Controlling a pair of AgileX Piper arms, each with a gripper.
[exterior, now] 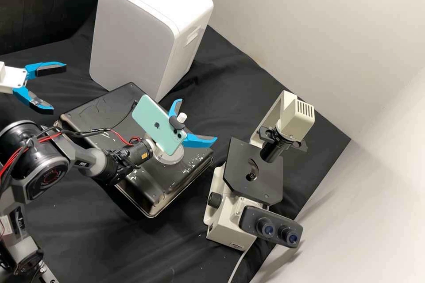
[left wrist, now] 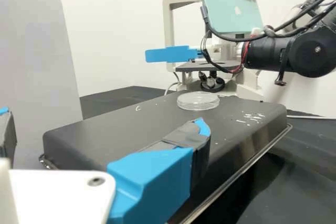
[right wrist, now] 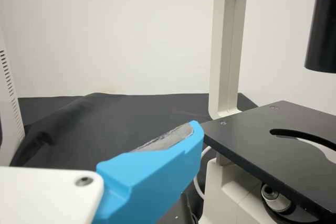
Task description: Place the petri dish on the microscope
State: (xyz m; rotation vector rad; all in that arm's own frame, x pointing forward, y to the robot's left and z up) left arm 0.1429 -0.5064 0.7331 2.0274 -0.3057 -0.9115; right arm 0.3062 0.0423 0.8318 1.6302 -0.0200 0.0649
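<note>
Currently the petri dish (left wrist: 198, 100) is sitting on the black tray (exterior: 102, 115) near its 4 o'clock end, the end facing the microscope (exterior: 248, 194). The right claw (exterior: 198, 120) is hanging over that end with its fingers spread, gripping nothing. The left claw (exterior: 59, 87) is hovering at the tray's 10 o'clock, fingers likewise apart and empty.

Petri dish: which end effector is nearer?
Right. The right end effector hangs just above and past the petri dish, toward the microscope; the left end effector sits back beyond the tray's opposite end.
</note>
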